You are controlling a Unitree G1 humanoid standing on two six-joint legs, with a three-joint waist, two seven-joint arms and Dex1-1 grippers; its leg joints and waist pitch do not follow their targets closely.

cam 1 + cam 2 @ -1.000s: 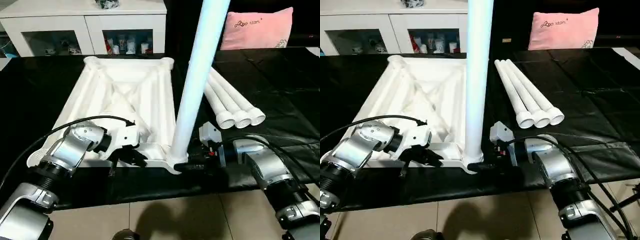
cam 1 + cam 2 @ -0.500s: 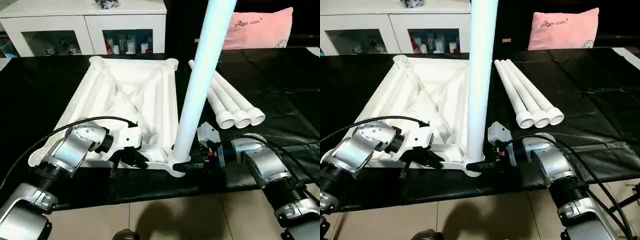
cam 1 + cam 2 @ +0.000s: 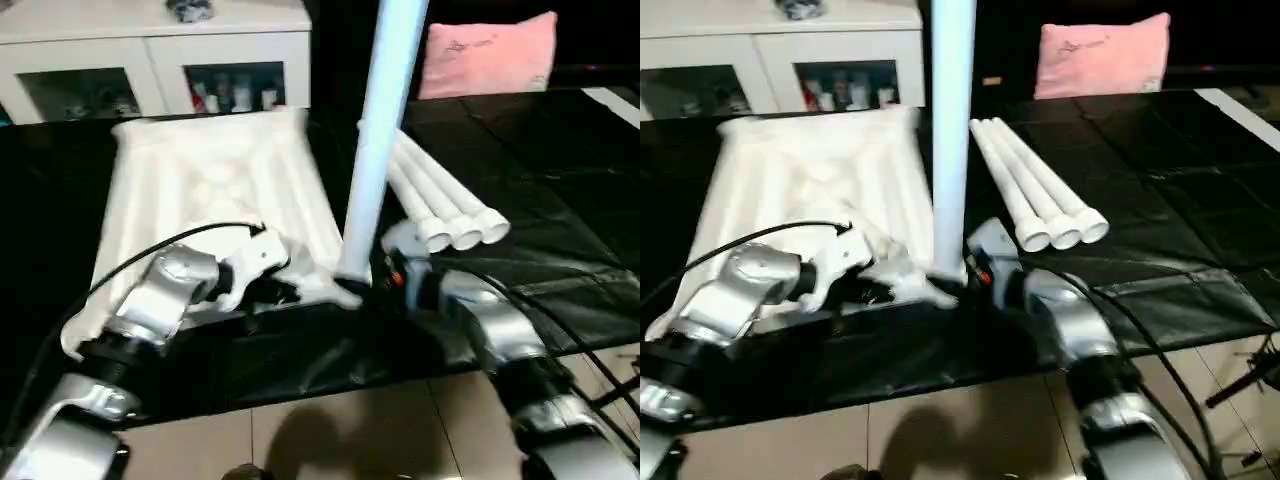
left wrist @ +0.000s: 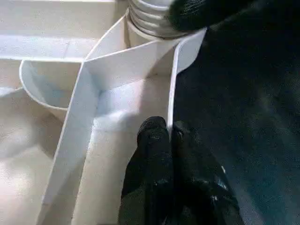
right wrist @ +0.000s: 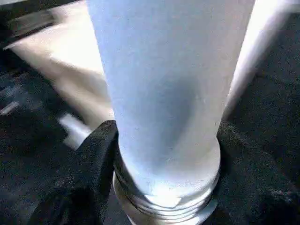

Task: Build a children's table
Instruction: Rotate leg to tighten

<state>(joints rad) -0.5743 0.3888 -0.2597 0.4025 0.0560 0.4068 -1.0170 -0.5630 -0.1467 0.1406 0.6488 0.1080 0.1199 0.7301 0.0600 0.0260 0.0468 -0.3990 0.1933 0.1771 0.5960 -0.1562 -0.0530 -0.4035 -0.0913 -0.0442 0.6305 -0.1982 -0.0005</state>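
The white tabletop (image 3: 200, 180) lies underside up on the black cloth. One white leg (image 3: 375, 150) stands upright in its near right corner socket. My right gripper (image 3: 375, 285) sits at that leg's base, and in the right wrist view its fingers (image 5: 101, 154) press against both sides of the leg (image 5: 164, 84). My left gripper (image 3: 285, 292) is at the tabletop's near edge, beside the same corner. In the left wrist view it (image 4: 169, 133) is shut on the thin rim wall (image 4: 171, 79). Three more legs (image 3: 440, 200) lie side by side to the right.
A white glass-door cabinet (image 3: 150, 50) stands behind the cloth and a pink pillow (image 3: 485, 55) lies at the back right. The black cloth (image 3: 560, 200) ends close to me, where tiled floor (image 3: 330, 430) begins.
The camera has shifted, so the whole scene sits differently. My right gripper's fingers have drawn in around the upright leg's base. The left gripper keeps its pinch on the rim.
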